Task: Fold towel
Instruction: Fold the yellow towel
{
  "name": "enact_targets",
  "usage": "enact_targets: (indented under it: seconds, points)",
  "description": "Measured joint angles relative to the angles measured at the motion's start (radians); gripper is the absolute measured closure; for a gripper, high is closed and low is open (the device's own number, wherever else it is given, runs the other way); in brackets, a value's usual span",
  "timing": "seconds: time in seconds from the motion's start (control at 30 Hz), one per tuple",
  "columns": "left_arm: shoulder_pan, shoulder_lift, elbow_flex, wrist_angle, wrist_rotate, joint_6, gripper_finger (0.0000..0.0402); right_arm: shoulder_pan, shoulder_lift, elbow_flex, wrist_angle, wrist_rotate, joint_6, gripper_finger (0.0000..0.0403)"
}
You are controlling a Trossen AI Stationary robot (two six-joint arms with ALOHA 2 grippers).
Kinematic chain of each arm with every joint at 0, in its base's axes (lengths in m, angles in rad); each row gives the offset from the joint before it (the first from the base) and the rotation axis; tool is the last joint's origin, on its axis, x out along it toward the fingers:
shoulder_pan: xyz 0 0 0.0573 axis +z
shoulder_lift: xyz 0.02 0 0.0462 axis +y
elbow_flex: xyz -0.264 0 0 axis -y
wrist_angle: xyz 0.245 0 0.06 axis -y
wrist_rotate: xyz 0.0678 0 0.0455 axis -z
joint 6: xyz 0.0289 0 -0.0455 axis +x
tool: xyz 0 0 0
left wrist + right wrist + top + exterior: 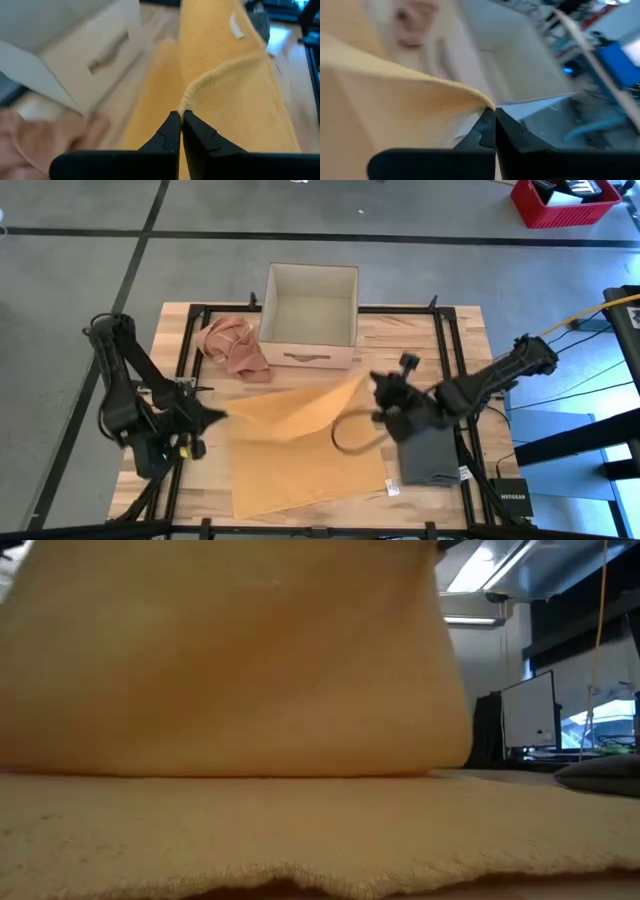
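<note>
A yellow-orange towel (300, 465) lies with its near half flat on the wooden table (470, 340). Its far half (295, 408) is raised between my two grippers. My left gripper (222, 416) is shut on the towel's raised left corner, and my right gripper (368, 384) is shut on its raised right corner. In the low view the raised sheet (230, 650) stands up from the flat part (300, 830) and fills most of the picture. Both grippers are hidden there. My left gripper pinches the towel's far left corner (186, 102) between its two fingertips (172, 125), coming from the table's left and slanting down. The hemmed edge runs away from the fingers toward the other arm, lifted off the table. My right gripper pinches the far right corner (485, 103) between its fingertips (486, 122), coming from the table's right and slanting down. The cloth falls away from the hold toward the table, where the towel's near half rests.
An open white box (310, 305) stands at the table's far middle, with a crumpled pink cloth (232, 345) to its left. A folded dark grey cloth (432, 455) lies under my right arm, with a black cable loop (350, 442) beside it. Black frame rails (445, 340) border the table.
</note>
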Motion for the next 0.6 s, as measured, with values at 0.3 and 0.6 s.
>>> enact_targets:
  seconds: [0.3, 0.6]
  points:
    - [0.058, -0.165, 0.115, -0.006, -0.183, 0.364, 0.0402, -0.214, -0.102, 0.0, 0.344, 0.07, -0.41, 0.0402]
    - [0.077, -0.182, -0.008, -0.003, -0.053, 0.274, 0.0401, -0.199, -0.095, -0.075, 0.202, -0.156, -0.294, 0.0402]
